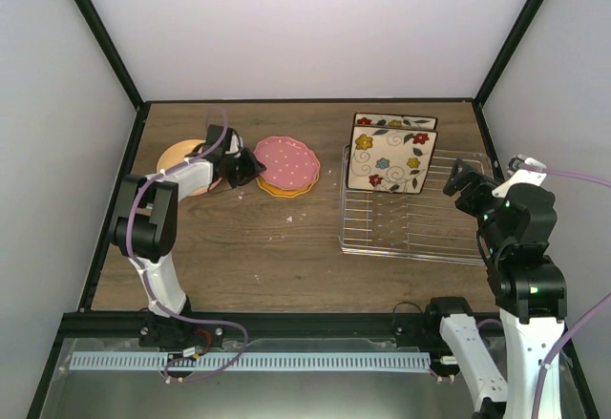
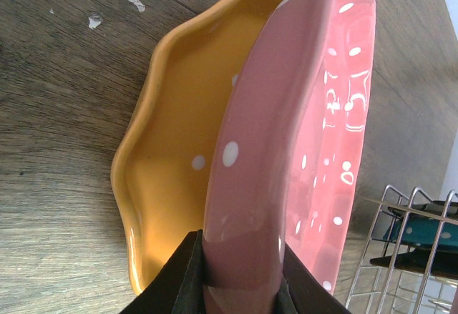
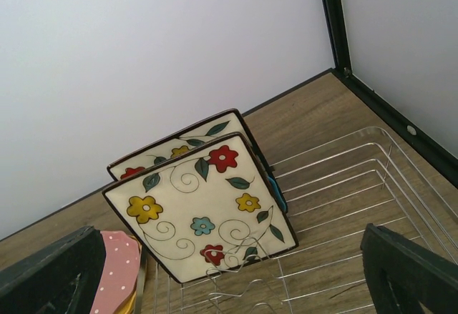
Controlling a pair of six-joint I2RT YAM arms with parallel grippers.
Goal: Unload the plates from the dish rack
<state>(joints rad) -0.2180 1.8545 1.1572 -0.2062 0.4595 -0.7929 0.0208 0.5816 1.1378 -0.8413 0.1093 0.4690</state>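
My left gripper (image 1: 241,165) is shut on the left rim of the dotted dark pink plate (image 1: 287,159). In the left wrist view (image 2: 240,251) both fingers clamp that rim (image 2: 286,135). The plate lies tilted on a yellow-orange plate (image 1: 286,190), which also shows in the left wrist view (image 2: 172,149). Two square cream flower plates (image 1: 386,159) stand upright at the far end of the wire dish rack (image 1: 410,223). A teal plate edge (image 3: 277,189) shows behind them. My right gripper (image 1: 465,186) is open and empty above the rack's right side, facing the square plates (image 3: 200,207).
An orange plate (image 1: 179,157) lies flat at the far left, partly hidden by my left arm. The rack's near rows of tines (image 3: 343,207) hold nothing. White walls and a black frame bound the wooden table (image 1: 239,247). A few white crumbs lie on it.
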